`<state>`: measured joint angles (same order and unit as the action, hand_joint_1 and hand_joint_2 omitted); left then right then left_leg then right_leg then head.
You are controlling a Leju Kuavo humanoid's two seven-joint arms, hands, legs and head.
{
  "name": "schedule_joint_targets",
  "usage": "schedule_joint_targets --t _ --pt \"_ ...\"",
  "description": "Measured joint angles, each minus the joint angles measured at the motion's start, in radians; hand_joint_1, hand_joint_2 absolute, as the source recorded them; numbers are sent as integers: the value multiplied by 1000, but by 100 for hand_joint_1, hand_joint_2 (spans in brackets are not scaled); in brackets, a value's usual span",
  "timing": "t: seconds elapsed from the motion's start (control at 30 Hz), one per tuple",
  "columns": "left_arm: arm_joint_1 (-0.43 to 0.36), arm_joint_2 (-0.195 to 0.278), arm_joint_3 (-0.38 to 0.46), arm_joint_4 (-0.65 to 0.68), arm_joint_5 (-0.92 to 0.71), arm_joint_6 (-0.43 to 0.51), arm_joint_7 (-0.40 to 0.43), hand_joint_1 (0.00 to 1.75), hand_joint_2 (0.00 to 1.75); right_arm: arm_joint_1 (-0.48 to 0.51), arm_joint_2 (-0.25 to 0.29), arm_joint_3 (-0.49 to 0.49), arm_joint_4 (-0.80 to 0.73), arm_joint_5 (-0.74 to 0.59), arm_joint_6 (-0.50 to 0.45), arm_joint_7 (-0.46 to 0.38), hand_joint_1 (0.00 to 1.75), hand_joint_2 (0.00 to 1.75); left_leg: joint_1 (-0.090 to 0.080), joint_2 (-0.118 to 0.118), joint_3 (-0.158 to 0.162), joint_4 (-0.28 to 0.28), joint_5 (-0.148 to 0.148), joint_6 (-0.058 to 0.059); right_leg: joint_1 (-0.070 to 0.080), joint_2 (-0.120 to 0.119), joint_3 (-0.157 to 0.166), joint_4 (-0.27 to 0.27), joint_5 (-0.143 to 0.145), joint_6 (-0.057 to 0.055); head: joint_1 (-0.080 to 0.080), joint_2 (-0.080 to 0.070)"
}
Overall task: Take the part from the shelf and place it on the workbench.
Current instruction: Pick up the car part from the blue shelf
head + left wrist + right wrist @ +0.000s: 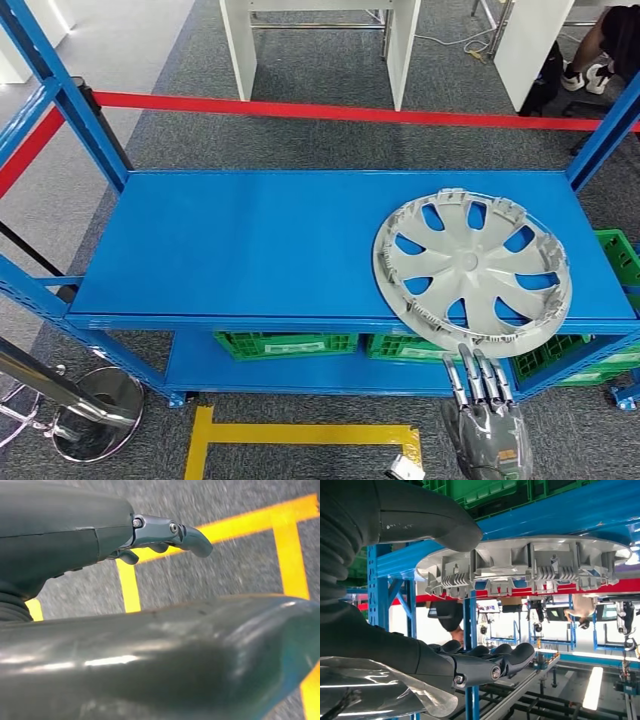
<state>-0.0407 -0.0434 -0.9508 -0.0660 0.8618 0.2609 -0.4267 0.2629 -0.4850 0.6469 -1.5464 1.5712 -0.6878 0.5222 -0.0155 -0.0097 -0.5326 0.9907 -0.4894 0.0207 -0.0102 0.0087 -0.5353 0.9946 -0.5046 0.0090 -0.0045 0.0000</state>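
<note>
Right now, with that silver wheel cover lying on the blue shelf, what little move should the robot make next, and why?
Probably ease the right hand forward and up toward the wheel cover. The cover's near edge juts slightly past the front lip of the blue shelf, and the hand's fingers sit just below that edge, apart and holding nothing, so that overhanging rim looks like the easiest place to grip.

The robot's right hand point(444, 650) reaches toward the round silver plastic wheel cover point(523, 567). The thick grey thumb point(429, 520) is on one side of the cover's edge and the dark fingers point(501, 660) are on the other — spread apart, not touching it. The cover lies flat on the blue metal shelf point(561, 510), and the clips on its rim face the camera. Green plastic crates point(490, 490) sit on the shelf's other side — the far background is blurry.
</note>
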Motion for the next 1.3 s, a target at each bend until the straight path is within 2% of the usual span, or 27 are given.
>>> schedule_joint_targets --t 0.23,0.73,0.97,1.3 --pt "1 4 15 0 18 -96 -39 0 0 -14 0 6 6 -1 0 -27 0 175 0 0 0 0 0 0 0 0 0 0 0 0 0 0" --pt "1 9 16 0 14 -118 -36 0 0 -65 5 8 59 -14 0 -74 0 175 0 0 0 0 0 0 0 0 0 0 0 0 0 0" --pt "1 14 13 -1 1 -133 -17 0 0 -130 49 -26 173 -32 0 -173 0 175 0 0 0 0 0 0 0 0 0 0 0 0 0 0" --pt "1 22 6 -6 -3 -138 0 0 0 -207 111 -119 366 -22 0 -255 0 175 0 0 0 0 0 0 0 0 0 0 0 0 0 0"
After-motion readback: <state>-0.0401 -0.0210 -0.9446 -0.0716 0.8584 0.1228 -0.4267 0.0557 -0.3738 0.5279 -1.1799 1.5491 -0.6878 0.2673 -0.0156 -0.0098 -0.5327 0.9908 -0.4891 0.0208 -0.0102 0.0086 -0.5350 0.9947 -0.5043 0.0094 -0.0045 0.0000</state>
